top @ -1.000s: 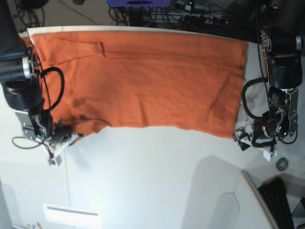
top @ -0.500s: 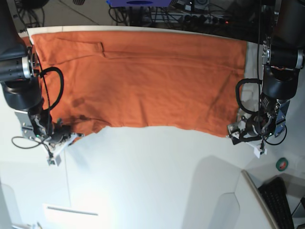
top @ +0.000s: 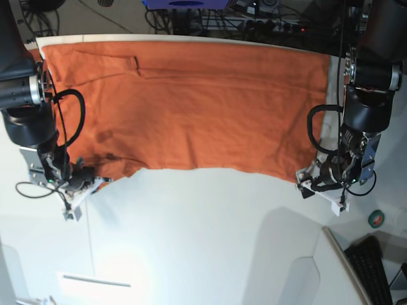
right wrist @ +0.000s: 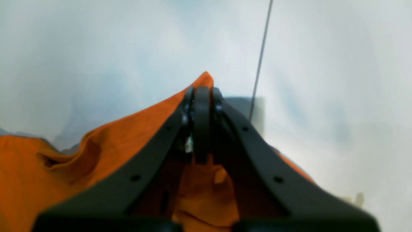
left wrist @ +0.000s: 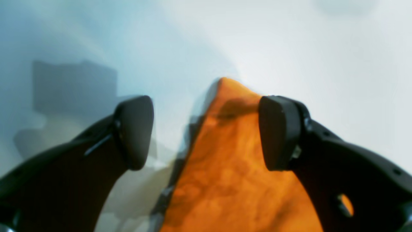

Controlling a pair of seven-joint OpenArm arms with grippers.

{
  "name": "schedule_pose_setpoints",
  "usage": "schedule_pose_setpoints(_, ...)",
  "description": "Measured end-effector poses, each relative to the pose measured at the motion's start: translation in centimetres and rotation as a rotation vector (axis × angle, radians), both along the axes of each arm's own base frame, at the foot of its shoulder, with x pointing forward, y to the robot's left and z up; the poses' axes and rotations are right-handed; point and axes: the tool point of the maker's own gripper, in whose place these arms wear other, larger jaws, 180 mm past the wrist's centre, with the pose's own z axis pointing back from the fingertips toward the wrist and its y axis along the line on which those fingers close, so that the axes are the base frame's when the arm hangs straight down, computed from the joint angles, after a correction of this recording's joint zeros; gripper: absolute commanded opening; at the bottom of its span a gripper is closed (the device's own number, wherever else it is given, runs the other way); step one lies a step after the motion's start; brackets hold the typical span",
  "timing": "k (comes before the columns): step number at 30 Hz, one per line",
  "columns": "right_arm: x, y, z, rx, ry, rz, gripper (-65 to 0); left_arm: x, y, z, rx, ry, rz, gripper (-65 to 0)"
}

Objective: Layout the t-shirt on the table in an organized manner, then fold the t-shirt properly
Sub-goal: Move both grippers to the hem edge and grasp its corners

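White bench (top: 203, 241) fills most of your base view, with a thin dark seam (right wrist: 259, 61) running across it. On its far half lies the t-shirt (top: 191, 108), orange, spread wide and mostly flat, its far edge along the bench's back rim. Its near hem runs roughly straight across the middle, so you have open bench between the hem and the near edge.

Right tool (right wrist: 202, 96), at the base view's left, is clamped tight on the near corner of the shirt; cloth bunches in a fold just beside it. Left tool (left wrist: 206, 132), at the base view's right, stands with jaws wide apart, straddling the shirt's other near corner: one pad (left wrist: 278, 132) sits over the cloth, the other (left wrist: 135, 129) over bare bench. You cannot tell whether either pad touches.

Off the bench's near right corner you have a keyboard (top: 375, 267) and a small green roll (top: 377, 219). Cables (top: 254, 19) crowd the floor behind the far rim.
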Motion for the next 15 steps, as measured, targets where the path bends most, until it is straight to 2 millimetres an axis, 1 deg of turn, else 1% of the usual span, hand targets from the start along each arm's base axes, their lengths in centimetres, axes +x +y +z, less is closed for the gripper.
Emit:
schedule_pose_setpoints(4, 0.0, 0.0, 0.0, 0.0, 0.0, 0.0, -65.0, 0.4, -0.2, 0.3, -0.003, -0.01, -0.002, -16.6)
schedule_pose_setpoints(7, 0.0, 0.0, 0.0, 0.0, 0.0, 0.001, -65.0, -0.2, -0.7, -0.7, -0.014, 0.016, 0.007, -16.6)
schedule_pose_setpoints(9, 0.0, 0.0, 0.0, 0.001, 0.0, 0.0, -65.0, -0.4, -0.2, -1.3, -0.016, 0.02, 0.03, -16.6)
schedule_pose_setpoints(13, 0.0, 0.1, 0.0, 0.002, 0.0, 0.002, -65.0, -0.2, 0.2, -1.1, -0.004, -0.006, 0.037, -16.9)
schedule_pose_setpoints(14, 0.0, 0.2, 0.0, 0.003, 0.0, 0.002, -65.0, -0.2, 0.4, -1.1, 0.0, -0.011, 0.039, -18.4)
schedule_pose_setpoints(15, 0.0, 0.2, 0.0, 0.003, -0.001, 0.001, -65.0, -0.2, 0.3, -1.1, 0.0, -0.008, 0.039, -22.9)
